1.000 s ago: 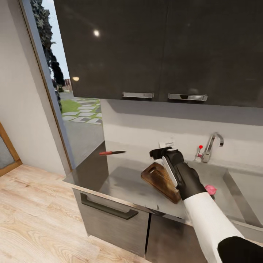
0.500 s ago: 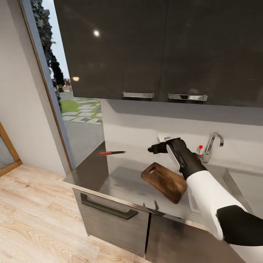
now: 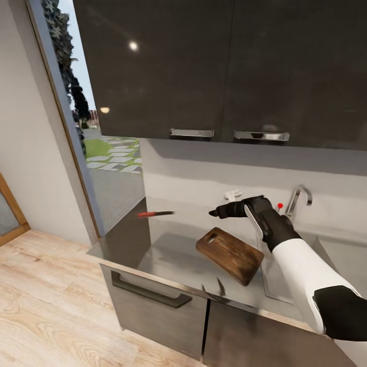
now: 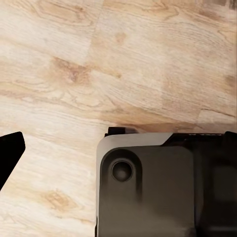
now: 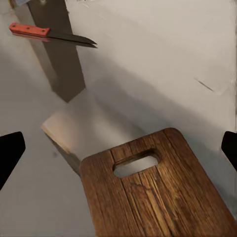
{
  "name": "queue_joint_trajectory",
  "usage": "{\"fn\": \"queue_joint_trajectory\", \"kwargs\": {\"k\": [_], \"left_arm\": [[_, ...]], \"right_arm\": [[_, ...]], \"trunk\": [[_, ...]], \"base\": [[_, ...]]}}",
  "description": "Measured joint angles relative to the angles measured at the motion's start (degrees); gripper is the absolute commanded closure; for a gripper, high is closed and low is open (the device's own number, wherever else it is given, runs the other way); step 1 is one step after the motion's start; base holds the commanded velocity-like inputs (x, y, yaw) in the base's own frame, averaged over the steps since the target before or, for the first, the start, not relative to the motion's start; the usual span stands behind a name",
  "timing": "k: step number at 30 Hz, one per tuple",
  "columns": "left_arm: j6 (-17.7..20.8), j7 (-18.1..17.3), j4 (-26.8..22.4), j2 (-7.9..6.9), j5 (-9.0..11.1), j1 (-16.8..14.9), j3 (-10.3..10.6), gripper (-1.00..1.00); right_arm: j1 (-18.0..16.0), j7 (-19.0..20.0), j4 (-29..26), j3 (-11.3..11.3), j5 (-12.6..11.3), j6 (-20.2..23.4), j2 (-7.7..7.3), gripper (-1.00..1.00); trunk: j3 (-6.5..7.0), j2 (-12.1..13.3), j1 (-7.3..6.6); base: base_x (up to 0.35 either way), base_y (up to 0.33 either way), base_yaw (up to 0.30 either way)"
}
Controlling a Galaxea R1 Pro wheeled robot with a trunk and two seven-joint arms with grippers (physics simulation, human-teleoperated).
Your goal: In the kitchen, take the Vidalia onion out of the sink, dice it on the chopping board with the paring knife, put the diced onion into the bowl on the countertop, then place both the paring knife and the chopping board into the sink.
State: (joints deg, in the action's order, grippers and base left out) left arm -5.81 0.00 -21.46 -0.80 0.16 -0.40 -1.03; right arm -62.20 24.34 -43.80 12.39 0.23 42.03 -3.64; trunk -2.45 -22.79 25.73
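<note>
Right gripper [image 3: 216, 212] raised above counter [image 3: 173, 250], over far end of cutting board [image 3: 230, 254], fingers spread, holding nothing. Board flat on counter left of sink [image 3: 346, 257], handle slot toward wall. Knife [image 3: 155, 213] near back wall, well apart from board. Left gripper aimed at wooden floor [image 4: 98, 64] beside robot base [image 4: 158, 187]; grip state cannot tell.

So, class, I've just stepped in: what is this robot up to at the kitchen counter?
The robot stands at a grey countertop and reaches its right arm out over the wooden board. The right end effector is open and empty, hovering above the board's far end and pointing towards the knife, which lies further along the counter. Nothing is on the board. The tap shows behind the arm. The left wrist view looks down at the wood floor.
</note>
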Motion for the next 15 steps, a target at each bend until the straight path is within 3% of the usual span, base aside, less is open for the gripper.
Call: {"fn": "queue_joint_trajectory", "kwargs": {"k": [5,9,12,15], "left_arm": [[0.0,0.0,0.0,0.00,0.0,0.0,0.0,-1.00],[0.0,0.0,0.0,-0.07,0.0,0.0,0.0,-1.00],[0.0,0.0,0.0,-0.08,0.0,0.0,0.0,-1.00],[0.0,0.0,0.0,-0.13,0.0,0.0,0.0,-1.00]], "right_arm": [[0.0,0.2,0.0,0.1,0.0,-0.1,-0.28,-1.00],[0.0,0.3,0.5,4.2,0.0,-0.1,-0.33,-1.00],[0.0,1.3,1.3,8.8,-0.1,-1.1,-0.33,-1.00],[0.0,3.3,2.6,10.7,0.0,-2.6,-0.34,-1.00]], "trunk": [[0.00,0.0,0.00],[0.00,0.0,0.01],[0.00,0.0,0.01],[0.00,0.0,0.01]], "base": [[0.133,-0.070,0.000],[0.025,-0.009,0.000],[0.006,-0.002,0.000],[0.002,-0.001,0.000]]}}
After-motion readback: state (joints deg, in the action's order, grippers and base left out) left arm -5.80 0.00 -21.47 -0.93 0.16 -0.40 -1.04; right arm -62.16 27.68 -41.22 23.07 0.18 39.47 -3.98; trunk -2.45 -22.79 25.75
